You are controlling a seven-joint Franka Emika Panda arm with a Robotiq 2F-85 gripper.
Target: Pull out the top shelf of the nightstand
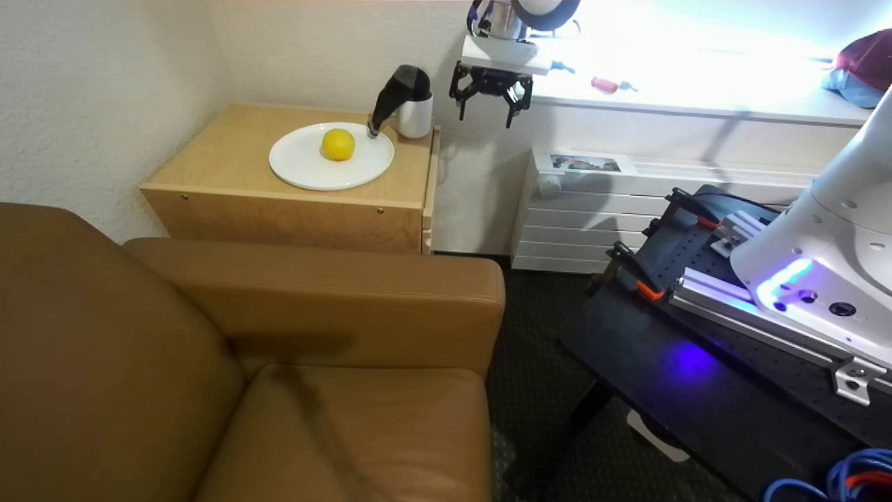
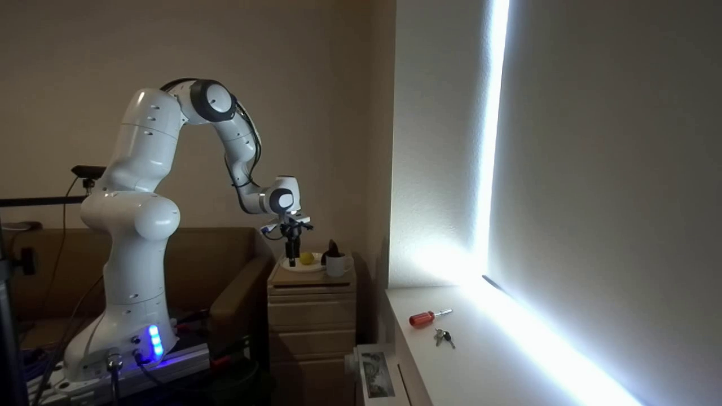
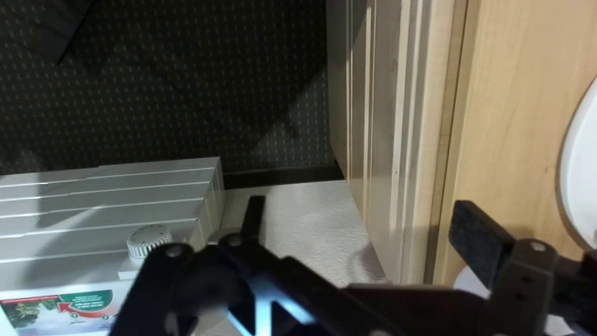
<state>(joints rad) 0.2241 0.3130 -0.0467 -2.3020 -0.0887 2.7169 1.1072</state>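
"Sofa (image 1: 362, 307) nearest us, nightstand (image 1: 230, 167) behind its arm, top shelf (image 2: 311, 290) uppermost in the nightstand's front, if that dim side reads right."

"And the hand (image 1: 486, 118) hangs higher, near the front edge, fingers (image 3: 482, 243) spread."

"Then lower it over the shelf's lip, pinch squarely, draw straight out."

At lower left in an exterior view, a brown leather sofa (image 1: 293, 328), with rough pale wall (image 1: 90, 90) at upper left. At upper right, white glare (image 1: 662, 42) over a pale ledge (image 1: 690, 101); below, a white slatted radiator (image 1: 585, 219); at lower right, a black table (image 1: 732, 411) with a violet glow (image 1: 690, 359). In an exterior view, right of centre, an upright strip of brilliant light (image 2: 492, 129) down to the ledge, dim beige wall (image 2: 316, 84) at upper middle. In the wrist view, dark dotted floor (image 3: 186, 84) at upper left and a dark baseboard (image 3: 284, 176) at centre.
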